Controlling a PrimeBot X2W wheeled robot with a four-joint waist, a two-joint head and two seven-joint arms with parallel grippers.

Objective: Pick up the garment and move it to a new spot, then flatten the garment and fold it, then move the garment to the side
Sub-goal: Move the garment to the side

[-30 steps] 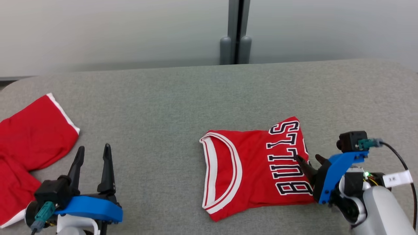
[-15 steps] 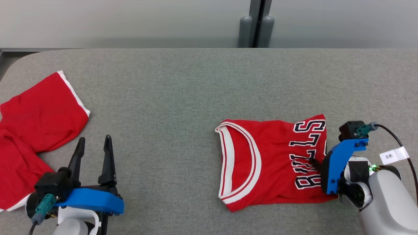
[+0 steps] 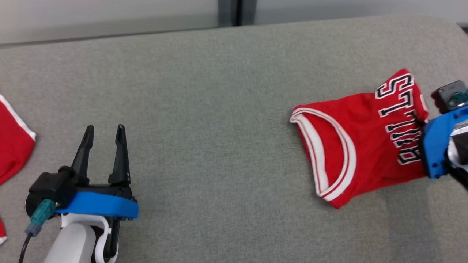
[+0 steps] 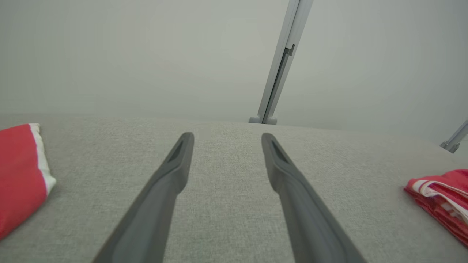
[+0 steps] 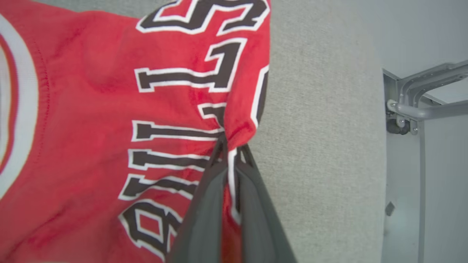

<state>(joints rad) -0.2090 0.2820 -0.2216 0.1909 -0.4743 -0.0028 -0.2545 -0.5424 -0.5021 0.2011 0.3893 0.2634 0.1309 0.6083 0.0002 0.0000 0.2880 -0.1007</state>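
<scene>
The garment (image 3: 365,146) is a red jersey with white trim and black lettering, lying on the grey table (image 3: 204,109) toward its right end. In the right wrist view my right gripper (image 5: 232,146) is shut on the jersey's (image 5: 91,109) lettered edge, and the cloth bunches up at the fingertips. The head view has that gripper's blue mount (image 3: 437,146) at the far right, covering its fingers. My left gripper (image 3: 104,131) stands open low at the left with nothing between its fingers (image 4: 175,171). A corner of the jersey (image 4: 442,197) lies far off to its right.
Another red garment with white trim (image 3: 12,146) lies at the table's left end, left of my left gripper (image 4: 226,137). The table's rounded right edge (image 5: 365,146) is close beside the grip, with a grey metal frame (image 5: 409,113) past it. A grey wall runs behind.
My right gripper has shut on the jersey's lettered edge and drawn it toward the table's right end. The head camera has shifted. The left gripper stays open.
</scene>
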